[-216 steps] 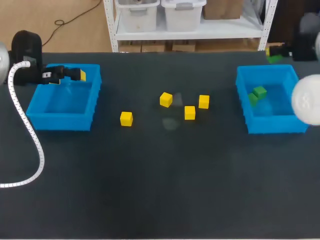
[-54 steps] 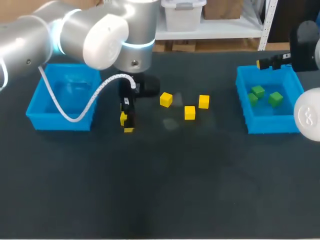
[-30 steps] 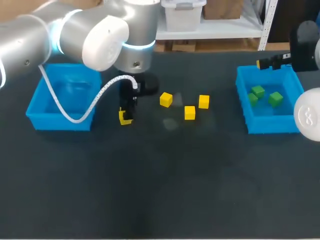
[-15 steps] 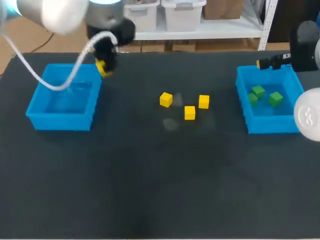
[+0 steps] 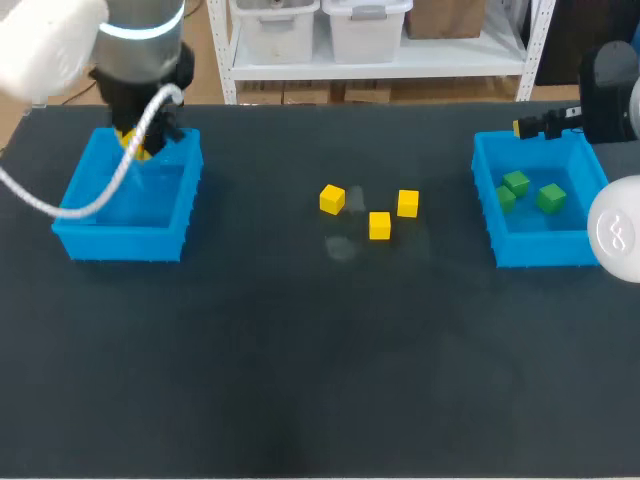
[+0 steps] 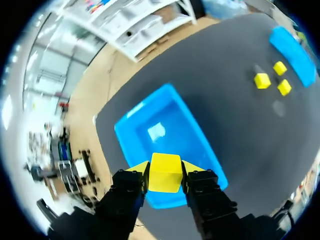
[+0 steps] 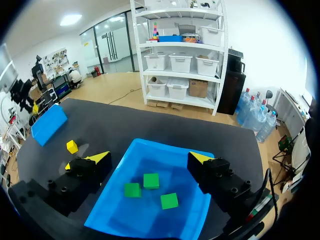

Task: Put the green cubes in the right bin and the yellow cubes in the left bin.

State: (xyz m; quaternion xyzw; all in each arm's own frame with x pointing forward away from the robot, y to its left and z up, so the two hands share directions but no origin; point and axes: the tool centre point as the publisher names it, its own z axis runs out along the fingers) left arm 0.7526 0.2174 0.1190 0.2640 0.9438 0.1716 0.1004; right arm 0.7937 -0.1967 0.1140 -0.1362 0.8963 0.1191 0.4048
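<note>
My left gripper [image 6: 164,176] is shut on a yellow cube [image 6: 165,169] and hangs over the left blue bin [image 6: 178,131]. From above, that gripper [image 5: 137,148] is at the far side of the left bin [image 5: 90,228], whose floor shows bare. Three yellow cubes [image 5: 332,199] [image 5: 379,225] [image 5: 407,203] lie at the table's middle. The right blue bin [image 5: 500,250] holds three green cubes [image 7: 151,180] [image 7: 132,189] [image 7: 169,200]. My right gripper [image 7: 149,159] stands open above the right bin [image 7: 200,212], over its far edge [image 5: 545,125], with nothing between its fingers.
The dark table stretches wide and bare in front of the bins and cubes. The left arm's white cable [image 5: 110,190] hangs across the left bin.
My left arm lifted the yellow cube off the table left of the middle and carried it back and left over the left bin. The right arm has let go of a green cube into the right bin.
</note>
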